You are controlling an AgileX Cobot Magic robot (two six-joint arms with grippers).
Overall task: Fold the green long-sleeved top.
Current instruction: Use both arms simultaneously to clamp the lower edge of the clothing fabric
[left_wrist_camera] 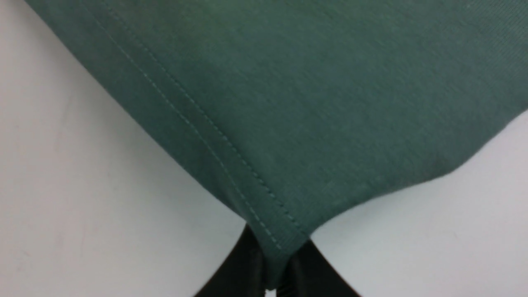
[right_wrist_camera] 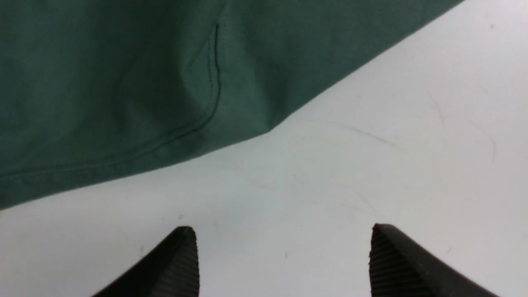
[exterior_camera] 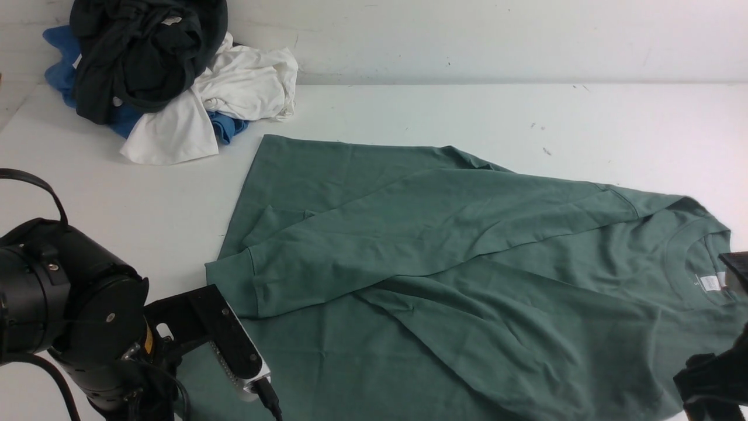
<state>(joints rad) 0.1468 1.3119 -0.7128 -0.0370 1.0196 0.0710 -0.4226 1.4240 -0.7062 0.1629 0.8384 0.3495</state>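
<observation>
So the top [exterior_camera: 467, 245] is spread flat across the surface [exterior_camera: 409, 111], one sleeve folded over the body, collar off to the right. The left gripper [left_wrist_camera: 276, 247] is pinched tight on a hem corner. The right gripper [right_wrist_camera: 281, 229] hangs wide open over bare surface just beside the cloth edge, probably near the shoulder.

The green long-sleeved top [exterior_camera: 467, 234] runs off the bottom edge of the front view, and its near left corner hides behind the left arm [exterior_camera: 70, 292]. The right arm [exterior_camera: 710, 374] is cut off by the right edge. The white label [exterior_camera: 710, 283] is too small to read. The blue clothes [exterior_camera: 58, 70] lie mostly under the dark garment [exterior_camera: 140, 52], which the upper edge cuts. The wrist views show only the tips of the left fingers [left_wrist_camera: 243, 268] and the right fingers [right_wrist_camera: 177, 264]. The top's pinched corner hides between the left ones.
</observation>
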